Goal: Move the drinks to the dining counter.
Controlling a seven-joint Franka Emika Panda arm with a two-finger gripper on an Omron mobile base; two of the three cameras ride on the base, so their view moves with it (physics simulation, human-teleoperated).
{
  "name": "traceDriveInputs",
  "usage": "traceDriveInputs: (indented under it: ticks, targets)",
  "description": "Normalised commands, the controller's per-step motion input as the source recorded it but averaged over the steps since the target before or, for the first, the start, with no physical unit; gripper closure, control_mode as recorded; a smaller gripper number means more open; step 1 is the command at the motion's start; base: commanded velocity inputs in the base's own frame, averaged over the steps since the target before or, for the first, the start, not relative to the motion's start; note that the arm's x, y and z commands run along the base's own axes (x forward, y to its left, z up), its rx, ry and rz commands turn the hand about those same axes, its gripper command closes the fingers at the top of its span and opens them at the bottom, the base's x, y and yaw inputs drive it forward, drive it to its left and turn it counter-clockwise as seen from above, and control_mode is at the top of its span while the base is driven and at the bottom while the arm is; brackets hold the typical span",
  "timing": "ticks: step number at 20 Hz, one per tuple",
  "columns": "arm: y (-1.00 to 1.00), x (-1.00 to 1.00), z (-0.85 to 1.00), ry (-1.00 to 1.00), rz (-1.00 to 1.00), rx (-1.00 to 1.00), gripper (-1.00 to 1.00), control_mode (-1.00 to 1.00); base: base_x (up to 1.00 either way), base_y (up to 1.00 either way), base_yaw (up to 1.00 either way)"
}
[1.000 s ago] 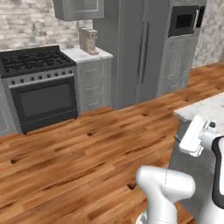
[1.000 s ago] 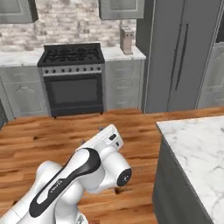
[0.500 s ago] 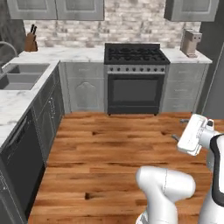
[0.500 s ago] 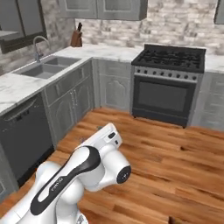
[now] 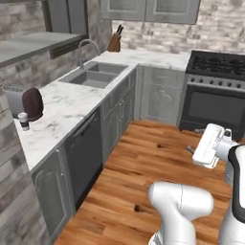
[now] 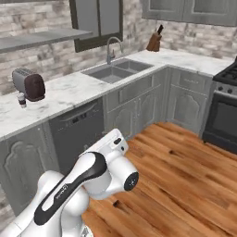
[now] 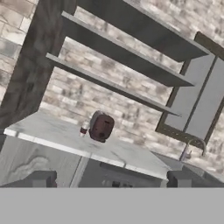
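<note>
One of the drinks, a small dark cup with a pale lid (image 5: 23, 120) (image 6: 21, 99), stands on the marble worktop (image 5: 72, 103) beside a dark red-brown toaster (image 5: 29, 103) (image 6: 30, 85). The hand view shows the cup (image 7: 83, 130) small and far off, left of the toaster (image 7: 101, 127). My gripper (image 7: 111, 180) is open, its two dark fingertips (image 7: 41, 179) wide apart with nothing between them. It is held high over the wood floor, well away from the worktop. The dining counter is out of view.
A sink with a faucet (image 5: 91, 76) (image 6: 115, 69) is set into the worktop, with a knife block (image 5: 115, 43) (image 6: 154, 42) in the corner. The stove (image 5: 215, 91) stands at the right. Grey cabinets and a dishwasher (image 6: 76, 134) line the left. Shelves (image 7: 118, 57) hang above.
The whole picture has swung: the base has turned left, so the stove has slid to the right and the sink worktop with toaster and cup has come into view. The gripper stays open.
</note>
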Motion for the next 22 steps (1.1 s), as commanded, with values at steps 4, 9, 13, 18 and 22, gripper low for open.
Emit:
traceDriveInputs:
  ticks: [4,9,13,18,22]
  targets:
    - [0.0,0.0,0.0,0.0,0.0,0.0,-1.0,1.0,0.73,0.11,0.41]
    - [0.0,0.0,0.0,0.0,0.0,0.0,-1.0,1.0,0.8,0.0,0.3]
    - [0.0,0.0,0.0,0.0,0.0,0.0,-1.0,1.0,0.89,0.0,0.23]
    - [0.0,0.0,0.0,0.0,0.0,0.0,-1.0,1.0,0.6,0.0,0.38]
    - [0.0,0.0,0.0,0.0,0.0,0.0,-1.0,1.0,0.18,0.0,0.77]
